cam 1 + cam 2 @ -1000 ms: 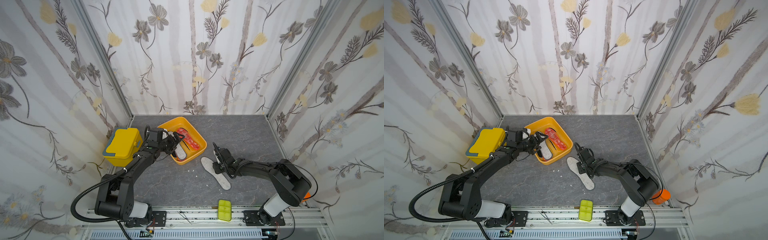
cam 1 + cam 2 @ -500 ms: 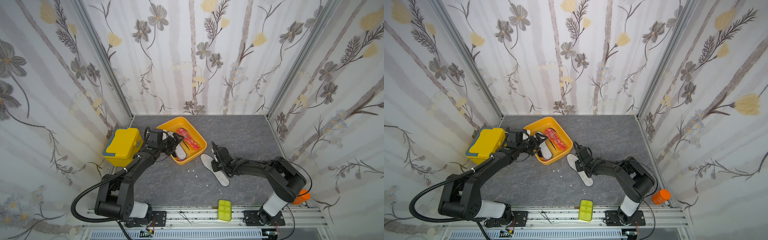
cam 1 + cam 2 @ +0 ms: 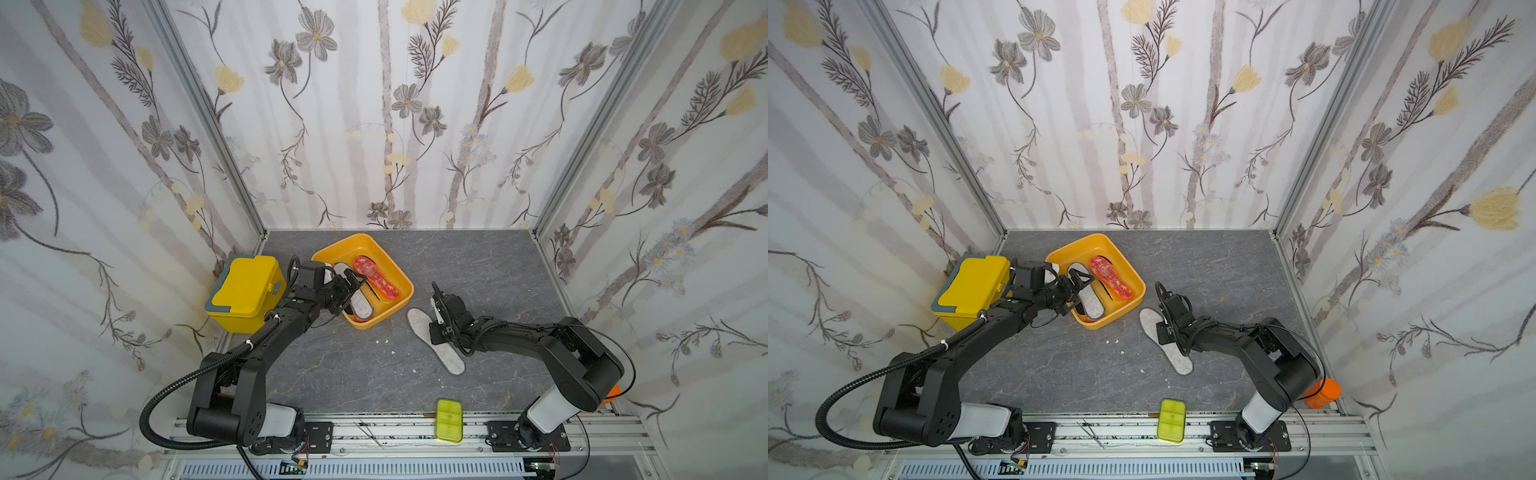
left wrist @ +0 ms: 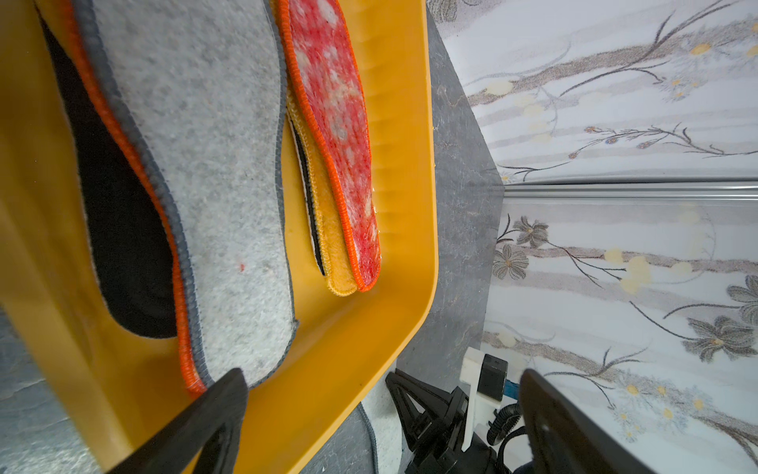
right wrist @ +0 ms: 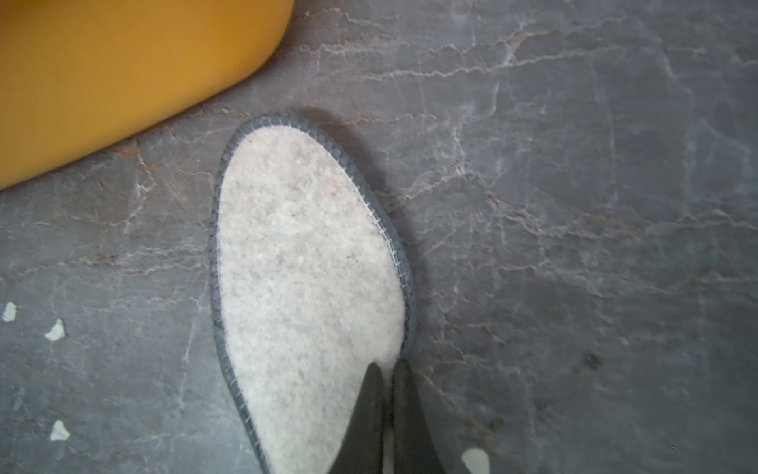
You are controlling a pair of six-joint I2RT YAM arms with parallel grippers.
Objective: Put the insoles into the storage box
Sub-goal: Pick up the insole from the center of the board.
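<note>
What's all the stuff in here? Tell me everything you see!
storage box: one, orange-yellow, back of the grey table.
stacked insoles: count unclear, inside the storage box; grey one and red mottled one on top, black one and yellow one beneath.
loose insole: one, grey-white felt, on the table beside the storage box.
lidded box: one, yellow, beside the left arm.
flat case: one, lime-green, front rail.
orange container: one, half hidden behind the right arm's base.
crumbs: few, white, on the table.
left gripper: open, over the storage box.
right gripper: shut on the loose insole's edge.
</note>
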